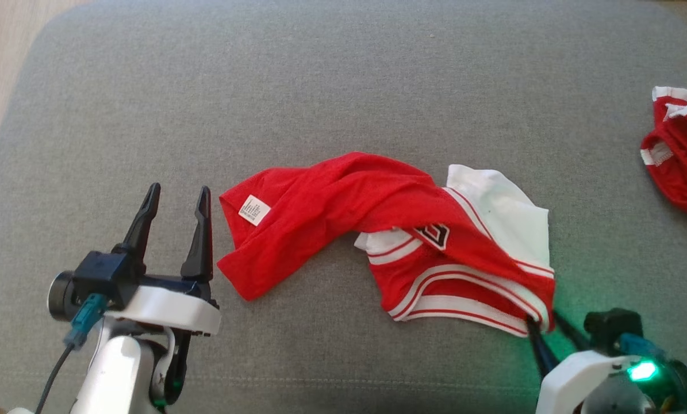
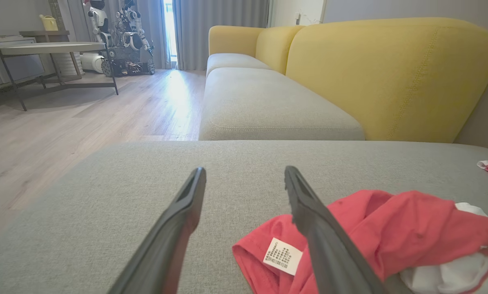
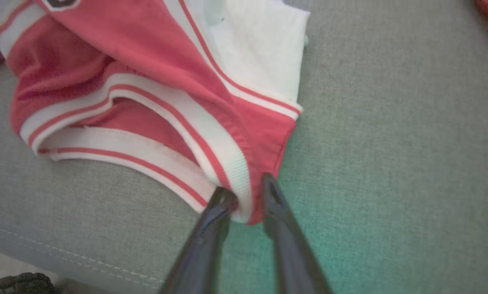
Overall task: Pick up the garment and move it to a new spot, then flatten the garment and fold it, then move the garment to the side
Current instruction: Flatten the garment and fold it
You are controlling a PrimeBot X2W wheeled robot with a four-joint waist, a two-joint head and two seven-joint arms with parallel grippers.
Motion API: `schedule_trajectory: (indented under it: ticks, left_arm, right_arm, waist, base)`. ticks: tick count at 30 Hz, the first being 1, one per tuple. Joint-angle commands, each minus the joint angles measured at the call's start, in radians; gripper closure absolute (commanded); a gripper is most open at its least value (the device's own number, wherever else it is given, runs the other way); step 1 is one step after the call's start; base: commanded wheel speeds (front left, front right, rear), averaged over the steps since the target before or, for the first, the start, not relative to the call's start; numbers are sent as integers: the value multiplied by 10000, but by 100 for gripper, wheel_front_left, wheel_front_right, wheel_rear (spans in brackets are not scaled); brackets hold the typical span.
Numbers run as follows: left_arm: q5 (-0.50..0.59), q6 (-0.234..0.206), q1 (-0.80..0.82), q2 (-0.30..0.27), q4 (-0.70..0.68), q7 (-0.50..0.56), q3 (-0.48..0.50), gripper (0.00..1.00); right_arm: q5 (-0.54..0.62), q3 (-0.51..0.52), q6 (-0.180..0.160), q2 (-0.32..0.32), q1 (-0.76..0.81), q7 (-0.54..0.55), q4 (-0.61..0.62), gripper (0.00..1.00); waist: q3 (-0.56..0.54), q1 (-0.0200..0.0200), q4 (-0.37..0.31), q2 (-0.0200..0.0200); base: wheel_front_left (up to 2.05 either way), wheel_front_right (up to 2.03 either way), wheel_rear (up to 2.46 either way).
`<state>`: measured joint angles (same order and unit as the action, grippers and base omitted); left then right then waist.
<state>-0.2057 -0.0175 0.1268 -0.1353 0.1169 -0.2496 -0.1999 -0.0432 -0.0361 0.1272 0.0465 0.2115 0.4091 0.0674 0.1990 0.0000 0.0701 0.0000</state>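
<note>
Bare grey cushion (image 1: 332, 80) stretches ahead of both claws, with the red-and-white garment (image 1: 389, 230) crumpled just right of the wide-open left gripper (image 1: 176, 195) and its striped hem corner between the narrowly parted fingers of the low, forward-tilted right gripper (image 3: 246, 188), where I cannot tell whether they pinch it.

We see a crumpled red mesh jersey (image 1: 343, 201) with white striped trim, lying twisted across the centre of the frame. Its left end shows a small white label (image 1: 254, 209); its right end, a white panel (image 1: 504, 213).
</note>
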Motion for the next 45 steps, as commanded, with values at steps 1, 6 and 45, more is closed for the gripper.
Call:
schedule_trajectory:
  ticks: [1,6,45]
  left_arm:
    - [-76,-17,234,-243,-314,-113,317,0]
    - [-123,-67,162,-321,-372,-94,350,0]
    - [-970,-105,-757,-489,-15,1777,-31,0]
  right_arm:
    - [-165,-182,35,57,-539,-399,329,0]
    - [-595,-159,35,42,-851,-1453,574,0]
    - [-919,320,35,38,-2384,-3818,224,0]
  waist:
    - [-35,0,-21,0]
    - [-112,0,-98,0]
    - [-542,0,-236,0]
  base:
    - [0,0,0]
    - [0,0,0]
    - [0,0,0]
